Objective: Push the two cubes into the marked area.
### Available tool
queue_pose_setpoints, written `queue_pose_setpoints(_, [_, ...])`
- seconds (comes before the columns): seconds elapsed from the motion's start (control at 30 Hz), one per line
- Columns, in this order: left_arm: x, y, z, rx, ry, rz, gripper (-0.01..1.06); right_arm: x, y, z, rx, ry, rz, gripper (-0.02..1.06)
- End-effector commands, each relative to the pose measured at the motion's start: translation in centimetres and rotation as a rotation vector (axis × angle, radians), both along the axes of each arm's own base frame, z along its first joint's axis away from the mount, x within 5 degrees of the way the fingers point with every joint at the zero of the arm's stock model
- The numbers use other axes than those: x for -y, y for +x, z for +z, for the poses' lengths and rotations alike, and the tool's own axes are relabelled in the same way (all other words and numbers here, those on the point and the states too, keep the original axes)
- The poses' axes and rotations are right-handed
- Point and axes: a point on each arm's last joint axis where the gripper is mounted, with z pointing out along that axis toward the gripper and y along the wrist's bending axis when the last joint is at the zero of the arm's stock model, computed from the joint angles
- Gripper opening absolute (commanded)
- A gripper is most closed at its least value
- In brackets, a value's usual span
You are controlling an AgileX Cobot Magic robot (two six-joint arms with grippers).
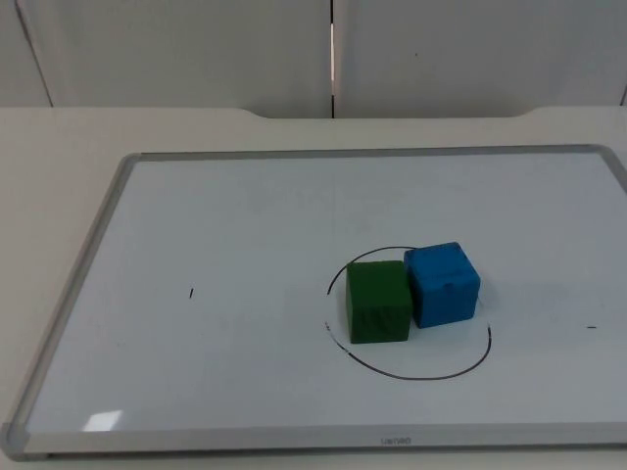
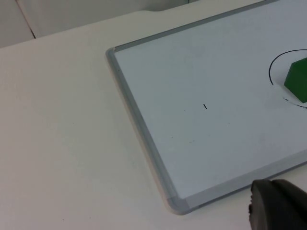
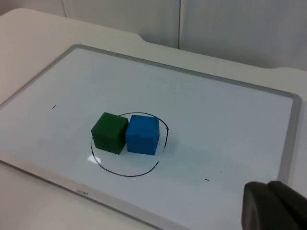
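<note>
Inside drawn circle [image 1: 409, 311]: touching cubes [image 1: 411, 291]

- Top view: fixed, looks down and forward across the whiteboard [image 1: 245, 225] toward the grey wall [image 1: 196, 49].
- Left wrist view: from well above the table, near the board's corner.
- Right wrist view: looks over the opposite side.
- All three views share the drawn circle [image 1: 416, 374] and green cube [image 1: 377, 302].
</note>
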Motion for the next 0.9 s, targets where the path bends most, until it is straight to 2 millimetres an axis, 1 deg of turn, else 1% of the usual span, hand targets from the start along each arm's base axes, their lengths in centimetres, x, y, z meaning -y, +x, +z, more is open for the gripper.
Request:
queue_pose_setpoints(0.0, [0.0,0.0,0.0,0.01,-0.003,0.005,0.0,0.3,-0.6,-0.5,-0.007,-0.003,-0.005,0.0])
queue_pose_setpoints(0.07, [0.0,0.0,0.0,0.01,-0.003,0.005,0.0,0.5,-1.2,-0.7,-0.003,-0.003,-0.004,0.0])
queue_pose_setpoints(0.2, [0.0,0.0,0.0,0.01,-0.003,0.005,0.0,0.7,-1.8,-1.3,0.021,-0.015,0.004,0.0])
queue_pose_setpoints(0.27, [0.0,0.0,0.0,0.011,-0.002,0.006,0.0,0.6,-1.6,-2.2,-0.002,-0.025,0.004,0.0])
queue_pose_setpoints(0.43, [0.0,0.0,0.0,0.011,-0.002,0.006,0.0,0.6,-1.6,-2.7,-0.041,-0.04,0.005,0.0])
queue_pose_setpoints(0.87, [0.0,0.0,0.0,0.011,-0.002,0.006,0.0,0.6,-1.5,-3.2,-0.066,-0.05,0.005,0.0])
